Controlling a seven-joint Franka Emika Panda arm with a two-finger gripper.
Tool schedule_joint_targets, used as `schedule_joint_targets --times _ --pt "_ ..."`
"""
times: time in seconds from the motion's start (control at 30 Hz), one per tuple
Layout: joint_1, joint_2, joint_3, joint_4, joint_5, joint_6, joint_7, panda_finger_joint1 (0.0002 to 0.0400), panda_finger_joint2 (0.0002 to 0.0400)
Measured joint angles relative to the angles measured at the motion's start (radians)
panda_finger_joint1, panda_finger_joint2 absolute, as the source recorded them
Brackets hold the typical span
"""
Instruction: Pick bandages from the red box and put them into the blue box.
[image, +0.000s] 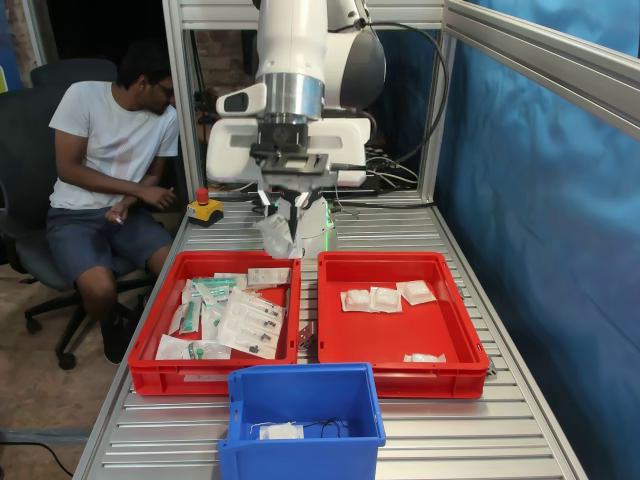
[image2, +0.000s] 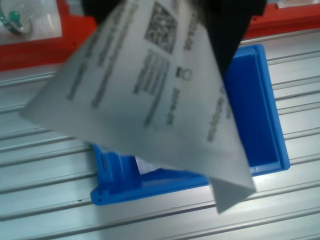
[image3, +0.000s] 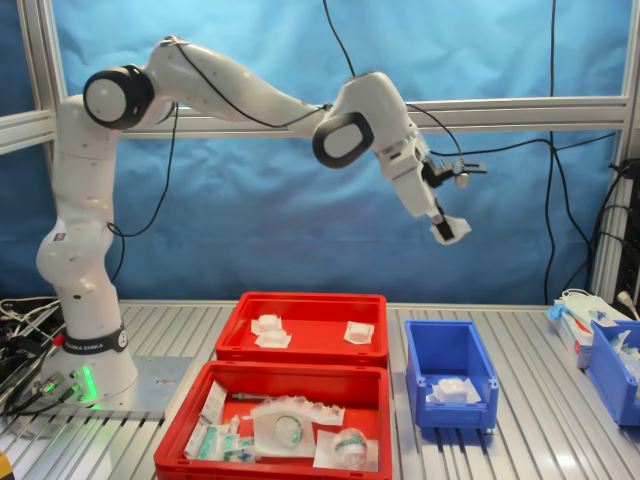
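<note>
A bandage (image3: 450, 229) is clamped in the gripper (image3: 441, 222), raised high above the blue box (image3: 447, 341), which already holds one white pouch (image3: 449, 389). In the first exterior view, three pouches (image: 387, 297) lie in the red box (image: 396, 362) toward 12 o'clock and one (image: 424, 357) toward 5 o'clock. The twin crate (image: 205, 371) at its 9 o'clock is filled with long clear packets (image: 247, 323). All boxes rest on the ribbed surface (image: 490, 435).
</note>
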Motion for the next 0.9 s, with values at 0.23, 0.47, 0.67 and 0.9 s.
schedule_joint_targets --times 0.23,0.47,0.67,0.9 --pt "0.0 0.108 -0.005 0.046 0.0 -0.001 0.0 0.0077 0.0077" --pt "0.0 0.2 -0.005 0.071 0.0 -0.003 0.0 0.0077 0.0077" --pt "0.0 0.264 -0.005 0.08 0.0 -0.004 0.0 0.0077 0.0077" --pt "0.0 0.309 -0.004 0.084 0.0 -0.005 0.0 0.0077 0.0077"
